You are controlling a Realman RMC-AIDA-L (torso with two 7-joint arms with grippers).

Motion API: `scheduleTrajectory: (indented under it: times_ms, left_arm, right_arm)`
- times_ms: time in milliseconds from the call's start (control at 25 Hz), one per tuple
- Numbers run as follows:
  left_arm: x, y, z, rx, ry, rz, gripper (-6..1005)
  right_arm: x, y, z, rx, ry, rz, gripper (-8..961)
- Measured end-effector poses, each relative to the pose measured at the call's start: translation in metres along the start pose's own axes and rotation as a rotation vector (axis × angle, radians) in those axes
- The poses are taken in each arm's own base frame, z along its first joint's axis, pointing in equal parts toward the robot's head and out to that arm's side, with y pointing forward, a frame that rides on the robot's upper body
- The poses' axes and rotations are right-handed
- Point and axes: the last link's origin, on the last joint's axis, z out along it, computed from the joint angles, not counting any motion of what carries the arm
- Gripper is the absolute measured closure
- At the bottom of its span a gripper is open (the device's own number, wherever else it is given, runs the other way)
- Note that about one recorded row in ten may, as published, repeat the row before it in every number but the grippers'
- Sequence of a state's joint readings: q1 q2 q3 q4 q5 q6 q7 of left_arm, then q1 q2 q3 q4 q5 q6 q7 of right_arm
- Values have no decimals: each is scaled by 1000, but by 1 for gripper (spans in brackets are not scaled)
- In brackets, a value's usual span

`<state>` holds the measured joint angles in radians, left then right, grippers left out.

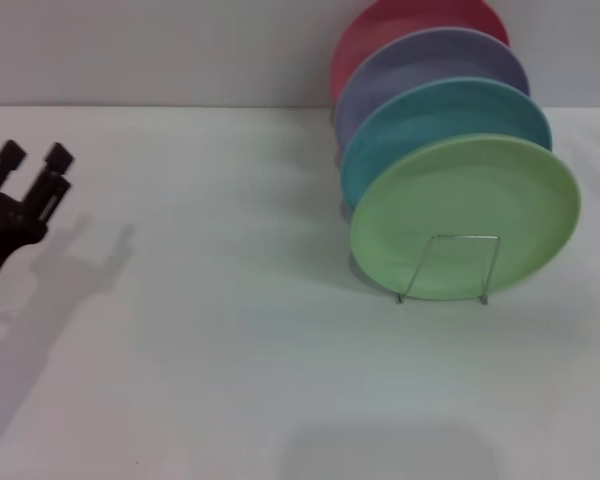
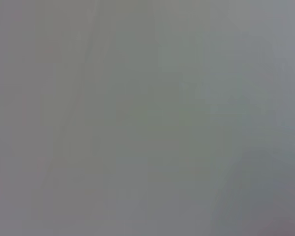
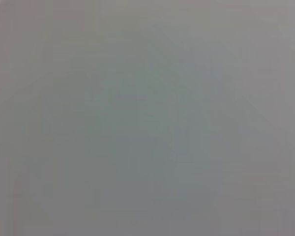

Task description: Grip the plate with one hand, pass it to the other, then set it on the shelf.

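Left gripper (image 1: 35,157): we see it raised at our far left, fingers pointing forward, spread apart with nothing between them.
Light-green plate (image 1: 465,216): well apart from that gripper, across the table (image 1: 230,350), standing tilted at the rack's front.
Wire rack (image 1: 450,268): front loop crosses the plate's lower face.
Behind it: turquoise plate (image 1: 430,120), lavender plate (image 1: 420,65), red plate (image 1: 400,22).
Right gripper: we cannot see it.

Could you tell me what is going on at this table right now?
Nothing is being handled at the moment. The green plate stands on edge in the wire rack on the robot's right, at the front of a row with a teal plate, a lavender plate and a red plate behind it. The left gripper hangs open and empty at the far left, well away from the rack. The right gripper is out of view.
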<state>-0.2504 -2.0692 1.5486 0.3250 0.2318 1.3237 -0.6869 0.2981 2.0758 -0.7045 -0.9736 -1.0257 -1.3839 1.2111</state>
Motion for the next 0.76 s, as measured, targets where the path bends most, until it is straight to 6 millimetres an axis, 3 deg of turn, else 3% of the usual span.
scheduleTrajectory:
  times_ms: [40,80,240,280,320,520,760]
  left_arm:
    - [2,-1,-2,7,12,0,347]
    - [3,-2,-3,9,18,-1,347]
    - [6,-3,-11,25,56,-9,347]
    - [6,-3,-11,25,56,-9,347]
    - [7,-4,-14,33,66,-13,347]
    - [8,-6,-21,50,92,-22,347]
    - [7,-4,-22,45,94,-21,347]
  right_arm:
    - [17,-10,-25,104,-24,39,567]
    - [17,-10,-25,104,-24,39,567]
    - [48,-11,-68,265,-44,15,567]
    - [48,-11,-68,265,-44,15,567]
    - [58,-5,-84,323,-48,-43,566]
    - [72,8,-99,388,-50,-180,564]
    - [81,14,-103,424,-23,-266,566]
